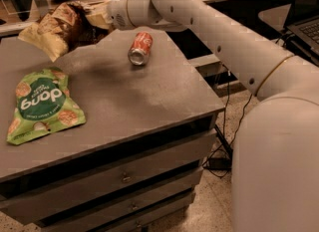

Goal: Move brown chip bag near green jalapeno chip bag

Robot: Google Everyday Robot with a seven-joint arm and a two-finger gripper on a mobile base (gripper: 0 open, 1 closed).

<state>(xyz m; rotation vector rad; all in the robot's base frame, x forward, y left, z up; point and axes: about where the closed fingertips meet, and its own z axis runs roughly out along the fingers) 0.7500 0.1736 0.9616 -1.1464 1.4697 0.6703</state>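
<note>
White and rounded, the robot arm reaches across a grey-topped drawer cabinet. A flat bright-green jalapeno chip bag lies front left. The wrinkly dark-brown foil chip bag hangs over the far-left corner, pinched by the gripper. A red soda can lies toppled nearby.

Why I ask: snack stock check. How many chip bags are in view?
2. The brown chip bag hangs in the gripper above the back left corner of the table; the green jalapeno chip bag lies flat at its front left. None seems hidden.
</note>
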